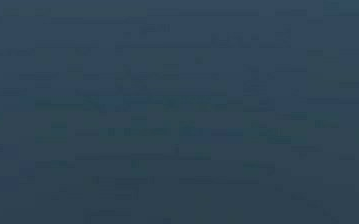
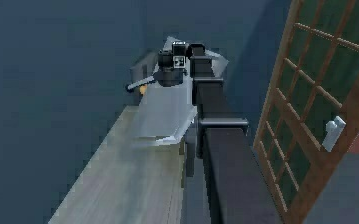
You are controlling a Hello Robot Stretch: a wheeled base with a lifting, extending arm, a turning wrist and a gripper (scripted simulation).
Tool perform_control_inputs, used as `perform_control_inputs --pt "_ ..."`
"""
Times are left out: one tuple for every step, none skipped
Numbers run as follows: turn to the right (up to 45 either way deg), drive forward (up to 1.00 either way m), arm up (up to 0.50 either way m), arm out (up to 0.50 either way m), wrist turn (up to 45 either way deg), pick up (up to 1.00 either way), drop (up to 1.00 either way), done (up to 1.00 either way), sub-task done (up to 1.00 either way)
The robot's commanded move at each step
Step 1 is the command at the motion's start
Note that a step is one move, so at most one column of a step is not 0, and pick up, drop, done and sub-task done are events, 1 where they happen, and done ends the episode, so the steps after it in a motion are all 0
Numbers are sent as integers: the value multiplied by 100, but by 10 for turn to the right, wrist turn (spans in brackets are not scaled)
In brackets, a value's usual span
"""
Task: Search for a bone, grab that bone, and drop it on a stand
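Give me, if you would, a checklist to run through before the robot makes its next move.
1. Hand located: ok. The hand sits at the far end of the arm, by the pale wooden surface.
2. Hand holding anything: cannot tell; that surface lies behind it.
3. Surface suits the drop-off: cannot tell.
4. Way ahead free: probably not ok; a dark blue wall stands straight ahead.
5. Arm clear of the glazed door: ok; they stand apart.
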Motion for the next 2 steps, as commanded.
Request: perform_control_inputs --pt "0 0 -30 0 0 0 0 0 0" --pt "0 0 0 0 0 0 100 0 0"
